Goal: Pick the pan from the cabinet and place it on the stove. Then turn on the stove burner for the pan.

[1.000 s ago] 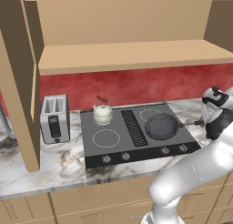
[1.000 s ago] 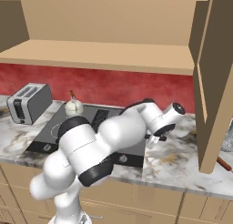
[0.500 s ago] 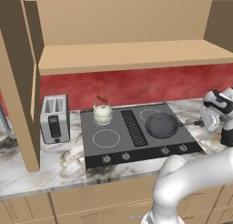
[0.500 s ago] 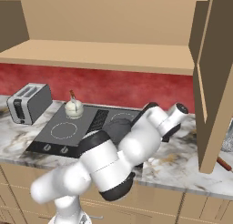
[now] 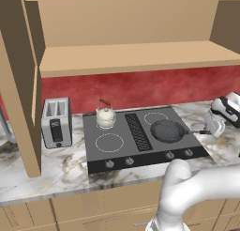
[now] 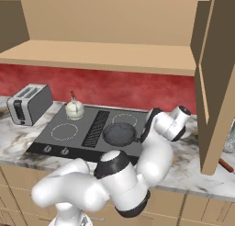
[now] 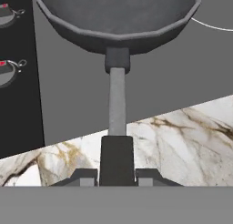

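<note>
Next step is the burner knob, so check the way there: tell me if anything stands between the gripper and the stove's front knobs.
Nothing visible blocks it. The gripper sits at the pan handle's end, right of the stove; the knobs lie along its bare front edge. The kettle stands at the back left.

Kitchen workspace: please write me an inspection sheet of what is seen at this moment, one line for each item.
Surface: marble counter, stove set into it.
Job's things: pan sits on stove's front right burner, handle pointing right; cabinet open, shelf bare.
Clutter: cream kettle on rear left burner; toaster left of stove.
Grippers: gripper at pan handle's end, fingertips beside it.
Cables: nothing seen.
Surroundings: red backsplash.
</note>
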Motion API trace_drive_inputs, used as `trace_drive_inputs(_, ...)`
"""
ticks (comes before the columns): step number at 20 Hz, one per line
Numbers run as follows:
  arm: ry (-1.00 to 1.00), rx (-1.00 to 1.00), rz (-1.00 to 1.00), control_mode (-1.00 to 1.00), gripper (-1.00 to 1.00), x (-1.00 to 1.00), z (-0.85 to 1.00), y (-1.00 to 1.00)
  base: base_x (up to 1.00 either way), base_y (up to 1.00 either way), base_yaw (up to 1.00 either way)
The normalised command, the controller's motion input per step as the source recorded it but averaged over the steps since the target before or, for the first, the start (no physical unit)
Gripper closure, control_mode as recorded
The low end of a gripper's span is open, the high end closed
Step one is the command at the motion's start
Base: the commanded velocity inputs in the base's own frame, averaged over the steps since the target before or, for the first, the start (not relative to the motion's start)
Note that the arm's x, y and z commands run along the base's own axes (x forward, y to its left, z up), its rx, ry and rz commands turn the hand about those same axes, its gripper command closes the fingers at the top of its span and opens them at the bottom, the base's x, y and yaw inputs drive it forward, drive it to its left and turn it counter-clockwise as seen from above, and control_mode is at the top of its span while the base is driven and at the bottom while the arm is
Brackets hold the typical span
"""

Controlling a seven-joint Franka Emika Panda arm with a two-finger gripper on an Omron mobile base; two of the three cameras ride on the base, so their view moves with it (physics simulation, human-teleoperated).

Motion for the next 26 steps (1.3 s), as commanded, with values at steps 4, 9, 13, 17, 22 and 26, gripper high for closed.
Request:
trace_drive_inputs(4,0.06,0.0,0.0,-1.0,-1.0,0.0,-0.05,0.0,0.0,0.0,0.0)
trace_drive_inputs(9,0.0,0.0,0.0,-1.0,-1.0,-0.02,0.01,0.0,0.0,0.0,0.0)
trace_drive_inputs(13,0.0,0.0,0.0,-1.0,-1.0,-0.1,0.06,0.11,0.0,0.0,0.0)
trace_drive_inputs(17,0.03,0.0,0.0,-1.0,-1.0,-0.06,0.0,0.38,0.0,0.0,0.0)
trace_drive_inputs(22,0.04,0.0,0.0,-1.0,-1.0,0.0,0.17,0.44,0.0,0.0,0.0)
trace_drive_inputs(26,0.04,0.0,-0.04,-1.0,-1.0,-0.1,0.32,0.13,0.0,0.0,0.0)
